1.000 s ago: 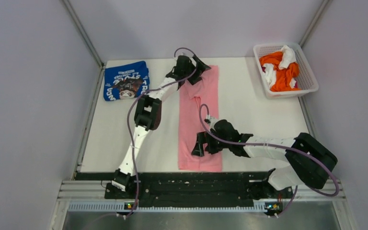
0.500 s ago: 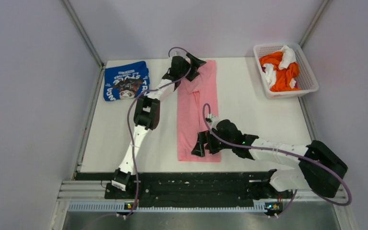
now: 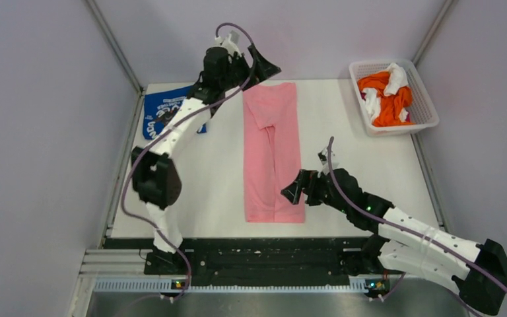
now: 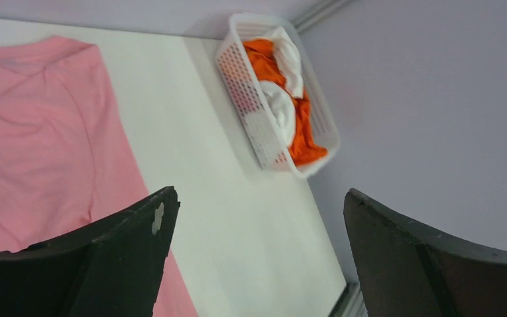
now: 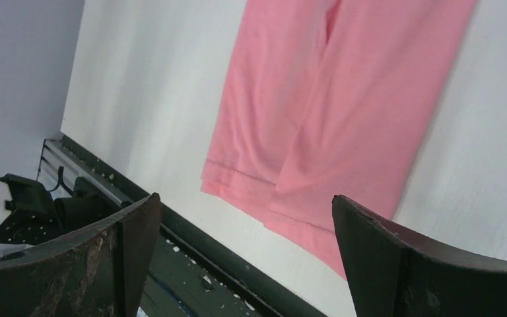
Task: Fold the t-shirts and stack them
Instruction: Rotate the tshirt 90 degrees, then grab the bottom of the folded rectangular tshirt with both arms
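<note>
At centre of the surface (image 3: pixel 370 152) the pink t-shirt (image 3: pixel 274 152) lies folded lengthwise, crosswise folds and stacking pending; the blue t-shirt (image 3: pixel 157 109) sits folded at ten o'clock. Left claw (image 3: pixel 254 61) and right claw (image 3: pixel 296 193) gape empty.

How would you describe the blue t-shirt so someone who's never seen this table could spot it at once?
Start at the white table and go to its far left corner. The blue t-shirt lies there folded, partly hidden by the left arm. Unlike the plain pink t-shirt laid long in the middle, it is royal blue with white lettering.
</note>
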Robot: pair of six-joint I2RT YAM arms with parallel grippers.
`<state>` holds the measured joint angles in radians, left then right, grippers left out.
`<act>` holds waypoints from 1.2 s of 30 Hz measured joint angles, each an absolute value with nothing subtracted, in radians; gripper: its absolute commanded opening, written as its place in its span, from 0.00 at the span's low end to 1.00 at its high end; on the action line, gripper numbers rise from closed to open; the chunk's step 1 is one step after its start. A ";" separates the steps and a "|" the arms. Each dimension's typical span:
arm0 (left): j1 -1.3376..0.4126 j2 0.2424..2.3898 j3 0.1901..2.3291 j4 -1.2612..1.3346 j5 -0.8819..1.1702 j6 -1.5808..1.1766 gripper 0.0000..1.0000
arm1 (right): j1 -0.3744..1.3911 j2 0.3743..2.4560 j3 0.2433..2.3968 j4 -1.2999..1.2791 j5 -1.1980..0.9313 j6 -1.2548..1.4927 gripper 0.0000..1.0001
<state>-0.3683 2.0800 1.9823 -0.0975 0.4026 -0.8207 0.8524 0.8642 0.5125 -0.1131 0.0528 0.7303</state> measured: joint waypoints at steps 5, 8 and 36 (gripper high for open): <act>-0.473 1.523 1.422 -0.049 0.335 -0.719 0.99 | 0.833 0.778 0.457 -0.199 0.095 0.794 0.99; -0.545 1.302 1.130 -0.061 0.273 -0.709 0.99 | 0.827 0.772 0.440 -0.239 0.099 0.817 0.98; -0.767 1.357 0.679 -0.420 0.143 -0.843 0.63 | 0.820 1.128 0.414 -0.171 -0.096 0.812 0.56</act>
